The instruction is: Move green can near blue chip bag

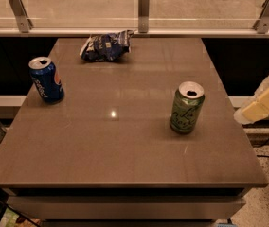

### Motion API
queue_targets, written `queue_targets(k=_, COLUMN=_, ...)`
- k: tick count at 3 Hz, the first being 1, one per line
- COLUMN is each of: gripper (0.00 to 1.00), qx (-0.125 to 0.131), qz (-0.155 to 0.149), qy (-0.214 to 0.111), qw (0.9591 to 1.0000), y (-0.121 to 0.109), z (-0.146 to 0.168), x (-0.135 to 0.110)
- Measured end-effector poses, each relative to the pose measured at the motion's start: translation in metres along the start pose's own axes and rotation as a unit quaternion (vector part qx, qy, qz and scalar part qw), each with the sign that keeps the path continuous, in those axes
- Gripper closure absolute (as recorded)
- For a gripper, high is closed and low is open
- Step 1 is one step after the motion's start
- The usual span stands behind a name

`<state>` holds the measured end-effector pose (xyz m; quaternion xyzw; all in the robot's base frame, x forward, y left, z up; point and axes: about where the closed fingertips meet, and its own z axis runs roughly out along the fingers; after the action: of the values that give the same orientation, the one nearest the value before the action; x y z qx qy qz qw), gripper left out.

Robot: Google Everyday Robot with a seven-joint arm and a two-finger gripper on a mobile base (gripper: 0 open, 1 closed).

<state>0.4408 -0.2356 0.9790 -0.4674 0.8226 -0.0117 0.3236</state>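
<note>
Approach step, seemingly: green can (186, 108) upright at four o'clock on the tabletop (120, 150), blue chip bag (105, 46) at twelve, hand (265, 101) off the three o'clock edge, openness untellable, next needing a reach to the can.

one camera looks down across the table (125, 150); claw (260, 105) at right edge.

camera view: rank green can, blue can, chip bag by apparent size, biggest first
1. green can, marginally; it sits nearest the camera.
2. blue can, almost alike.
3. blue chip bag, farthest back, so unsure.
The pincer hangs right of the table.
</note>
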Motion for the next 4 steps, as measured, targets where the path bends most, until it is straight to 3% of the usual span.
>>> queue_targets(k=1, gripper=0.00, qx=-0.003, qz=0.021, qy=-0.034, qw=0.9992, y=0.002, z=0.020, x=0.004)
queue_targets(k=2, gripper=0.00, qx=-0.013, qz=0.045, qy=-0.083, qw=0.9955, y=0.008, z=0.037, x=0.003)
queue_targets(k=4, gripper=0.00, qx=-0.018, qz=0.045, qy=-0.093, qw=0.9944, y=0.009, z=0.040, x=0.000)
